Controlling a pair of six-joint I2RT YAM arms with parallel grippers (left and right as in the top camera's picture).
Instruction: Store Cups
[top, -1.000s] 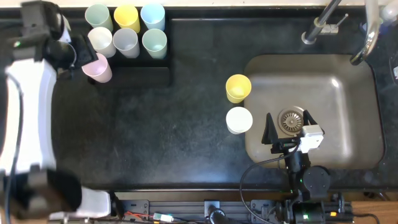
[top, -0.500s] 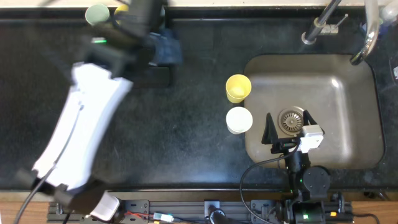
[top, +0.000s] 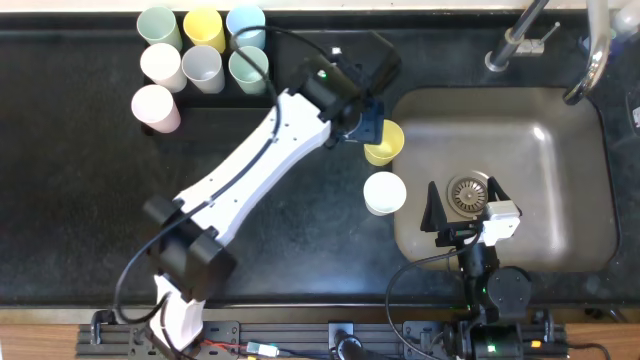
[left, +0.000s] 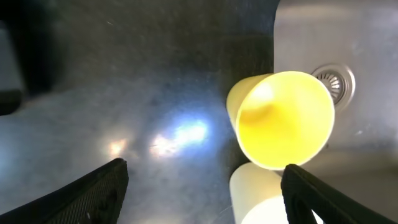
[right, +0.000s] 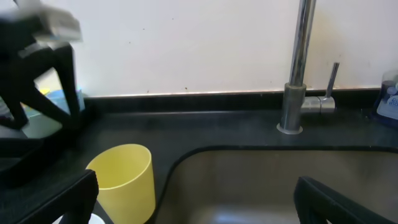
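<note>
A yellow cup (top: 383, 142) stands upright on the dark counter by the sink's left rim, with a white cup (top: 384, 193) just in front of it. My left gripper (top: 371, 121) hangs open right over the yellow cup (left: 283, 118), its fingers wide apart and holding nothing (left: 205, 169); the white cup (left: 261, 199) shows beneath. Several pastel cups (top: 204, 46) fill the black rack at the back left, and a pink cup (top: 156, 108) stands in its front left corner. My right gripper (top: 462, 198) is held open above the sink, facing the back wall.
The steel sink (top: 560, 150) has its drain (top: 467, 192) close to my right gripper. A faucet (right: 298, 74) rises behind the basin. The black rack (top: 235, 122) has an unfilled front part. The left arm (top: 250, 170) crosses the counter diagonally.
My left arm has swung from the pink cup in the rack across to the right and now hovers above the yellow cup. The pink cup stays put. The right arm is still.
</note>
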